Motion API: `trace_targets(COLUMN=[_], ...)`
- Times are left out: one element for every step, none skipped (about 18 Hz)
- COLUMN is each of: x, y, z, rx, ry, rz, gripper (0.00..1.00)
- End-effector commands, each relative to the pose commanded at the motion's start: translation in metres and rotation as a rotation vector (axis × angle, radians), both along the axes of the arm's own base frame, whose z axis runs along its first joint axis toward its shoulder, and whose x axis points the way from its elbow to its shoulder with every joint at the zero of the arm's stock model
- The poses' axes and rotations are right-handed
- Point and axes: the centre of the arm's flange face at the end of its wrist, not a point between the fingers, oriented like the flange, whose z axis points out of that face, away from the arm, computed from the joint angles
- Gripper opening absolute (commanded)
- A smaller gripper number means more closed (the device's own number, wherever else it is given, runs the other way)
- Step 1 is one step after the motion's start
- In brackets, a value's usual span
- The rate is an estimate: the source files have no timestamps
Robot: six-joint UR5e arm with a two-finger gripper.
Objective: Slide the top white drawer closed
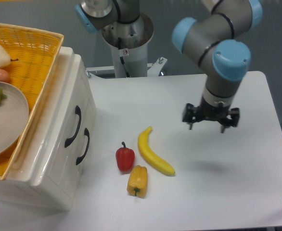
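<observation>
Hovering above the right half of the counter (237, 192), the tool (210, 126) points straight down with its two fingers spread apart and nothing between them. It hangs well apart from the white drawer unit (44, 187) that stands at the counter's left edge.

On that unit's front, the top white drawer (70, 103) sits with its black curved handle (74, 126) facing the middle of the counter; its face looks flush with the lower drawer front (76, 171), whose matching handle (83, 146) lies just below and to the right. An orange woven basket (35, 53) rests on top of the unit, holding a pale plate (8, 120) and some produce that is partly cut off by the frame.

Between the unit and the tool, three items lie near the counter's middle: a red bell pepper (125, 158), a yellow bell pepper (137, 180) just beside it toward the front edge, and a banana (153, 153) angled alongside both. The arm's base column (129, 45) rises at the far edge.
</observation>
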Motion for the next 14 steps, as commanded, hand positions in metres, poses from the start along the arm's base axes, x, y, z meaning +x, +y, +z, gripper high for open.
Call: trace_targets(x=[-0.01, -0.021, -0.029, -0.037, -0.045, -0.054, -0.061, -0.069, -0.077, -0.079, -0.079, -0.079, -0.079, -0.079], y=[-0.008, -0.017, -0.019, -0.018, -0.023, -0.033, -0.035, -0.04, -0.05, -0.051, -0.051, -0.05, -0.05, -0.05], z=[-0.007, -0.012, -0.015, -0.019, -0.024, -0.029, -0.033, -0.039, -0.048, -0.053, -0.056, -0.057, -0.058, -0.059], rx=[-0.005, -0.005, -0.006, -0.012, -0.02, -0.026, -0.031, -0.033, -0.038, -0.042, -0.044, -0.043, -0.04, -0.038], ry=[0.004, 0.014, 0.025, 0.027, 0.021, 0.016, 0.013, 0.004, -0.01, -0.016, -0.02, -0.022, -0.023, -0.025], rz=[0.002, -0.005, -0.043, -0.094, -0.134, -0.161, -0.199, -0.232, -0.254, -0.28, -0.286, -0.288, -0.288, -0.288], gripper=[1.0, 1.0, 1.0, 1.0, 1.0, 1.0, 1.0, 1.0, 1.0, 1.0, 1.0, 1.0, 1.0, 1.0])
